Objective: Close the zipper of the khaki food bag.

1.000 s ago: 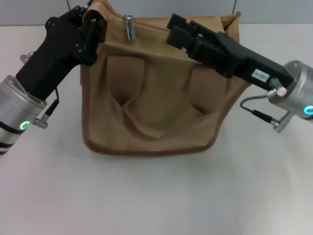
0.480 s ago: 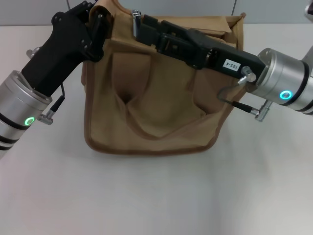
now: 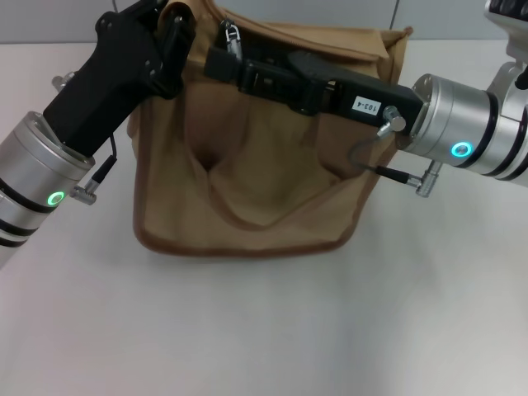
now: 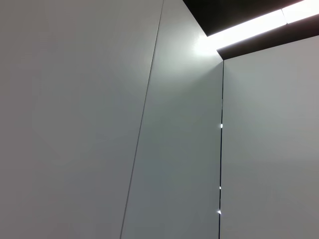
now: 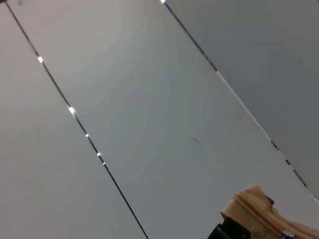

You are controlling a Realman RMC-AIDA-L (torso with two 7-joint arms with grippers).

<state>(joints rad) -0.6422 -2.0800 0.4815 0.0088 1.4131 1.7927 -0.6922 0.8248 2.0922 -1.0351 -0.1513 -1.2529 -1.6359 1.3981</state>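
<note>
The bag (image 3: 247,165) is stood upright on the white surface (image 3: 264,330), its front turned toward the head camera. The left tool (image 3: 175,33) is set at the bag's top left corner and is clenched on the fabric there, the corner being bunched up between its fingers. The right arm is stretched across the top of the bag from the right, and the right tool (image 3: 221,59) is placed at the silver pull tab (image 3: 231,35) near the left end of the zipper (image 5: 259,211). Whether the tab is actually gripped cannot be told: the fingertips are hidden by the tool's own black body. The right corner (image 3: 400,40) of the bag is seen standing up behind the right arm. In the right wrist view, a short stretch of tan zipper teeth is shown at the edge, against pale wall panels. Only wall panels and a bright ceiling light are shown in the left wrist view.
</note>
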